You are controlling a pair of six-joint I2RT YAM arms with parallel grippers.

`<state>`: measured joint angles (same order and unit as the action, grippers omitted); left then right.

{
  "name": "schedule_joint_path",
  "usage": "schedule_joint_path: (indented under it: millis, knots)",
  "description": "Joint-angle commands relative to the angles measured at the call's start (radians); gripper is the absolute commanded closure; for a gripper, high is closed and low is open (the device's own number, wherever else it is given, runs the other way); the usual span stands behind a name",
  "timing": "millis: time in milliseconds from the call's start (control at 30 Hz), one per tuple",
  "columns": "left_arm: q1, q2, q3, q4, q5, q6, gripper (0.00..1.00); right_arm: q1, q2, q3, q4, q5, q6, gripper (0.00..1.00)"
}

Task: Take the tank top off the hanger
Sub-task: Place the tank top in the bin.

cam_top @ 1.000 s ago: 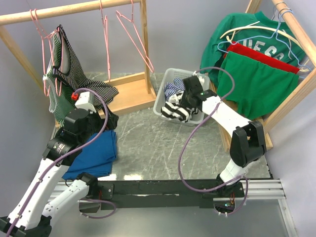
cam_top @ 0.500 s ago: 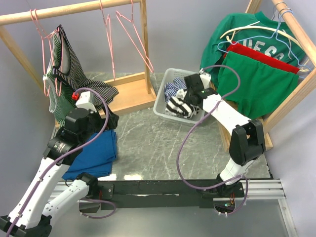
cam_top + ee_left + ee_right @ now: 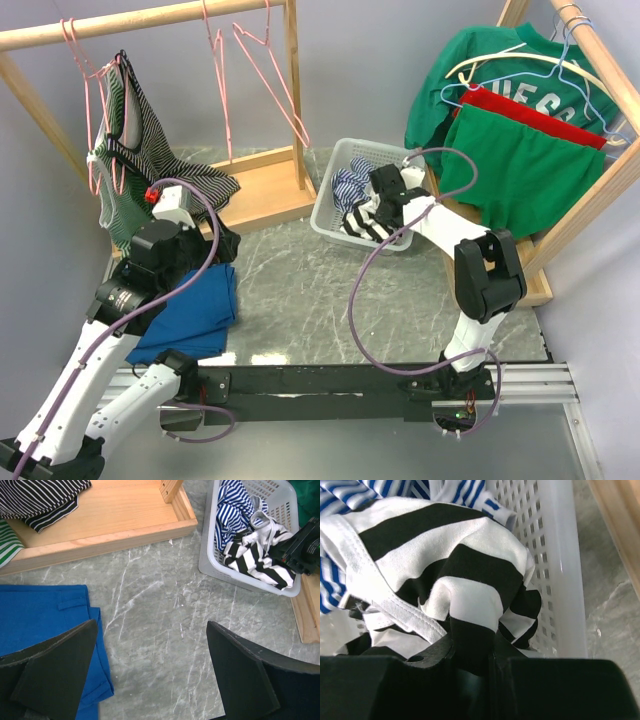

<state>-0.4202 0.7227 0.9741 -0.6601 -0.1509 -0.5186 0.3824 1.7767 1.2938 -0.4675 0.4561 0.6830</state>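
The counter (image 3: 165, 630) is a smooth grey stone-look sheet, veined white, with a dull sheen. The basket (image 3: 560, 565) is glossy white plastic, pierced in a grid. The striped top (image 3: 470, 565) is soft knit cloth, matt, black and white, with stitched hems. The blue cloth (image 3: 45, 615) is a flat, matt weave. The tray (image 3: 115, 515) is pale bare wood, smooth. The left pincer (image 3: 151, 625) has matt black pads (image 3: 60, 665), faintly grainy.

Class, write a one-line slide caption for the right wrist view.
Right gripper pinches a fold of the black-and-white striped top lying in the white basket.
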Motion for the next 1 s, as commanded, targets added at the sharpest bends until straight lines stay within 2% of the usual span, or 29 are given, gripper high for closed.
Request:
schedule_joint_path:
  millis: [0,100,200,233,267,400,467,500,533,667,733,867,967]
  knots:
    - [0.001,-0.005,0.026,0.017,0.011,-0.012,0.04,-0.005,-0.033,-0.021,0.043,-0.02,-0.022,0.92]
    - [0.001,-0.003,0.032,0.019,0.019,-0.015,0.04,-0.005,-0.063,-0.03,0.061,-0.051,-0.043,0.8]
    - [0.001,-0.003,0.043,0.016,0.017,-0.012,0.04,-0.005,-0.111,-0.036,0.086,-0.074,-0.065,0.62]
    - [0.001,-0.002,0.044,0.014,0.017,-0.009,0.04,-0.005,-0.12,-0.027,0.082,-0.076,-0.066,0.51]
    - [0.001,-0.005,0.048,0.014,0.016,-0.008,0.04,-0.005,-0.141,-0.021,0.078,-0.077,-0.074,0.45]
    - [0.001,0.0,0.061,0.011,0.017,-0.001,0.04,-0.004,-0.198,0.018,0.047,-0.092,-0.1,0.31]
    - [0.001,0.001,0.064,0.008,0.016,0.0,0.04,0.001,-0.253,0.016,0.044,-0.091,-0.105,0.17]
    - [0.001,0.001,0.064,0.01,0.017,0.003,0.04,0.004,-0.276,0.009,0.049,-0.091,-0.109,0.05]
    - [0.001,0.001,0.066,0.01,0.017,0.006,0.04,0.007,-0.299,-0.005,0.055,-0.097,-0.114,0.0]
    - [0.001,0.003,0.097,-0.002,0.007,0.012,0.04,0.033,-0.451,-0.057,0.026,-0.138,-0.102,0.0]
    - [0.001,0.0,0.146,-0.019,-0.03,0.002,0.04,0.062,-0.523,-0.149,0.056,-0.171,-0.091,0.0]
    - [0.001,0.009,0.247,-0.033,-0.074,0.032,0.04,0.189,-0.698,-0.269,0.082,-0.183,-0.048,0.0]
    - [0.001,0.078,0.357,-0.087,-0.136,0.087,0.04,0.272,-0.726,-0.303,0.061,-0.183,-0.017,0.0]
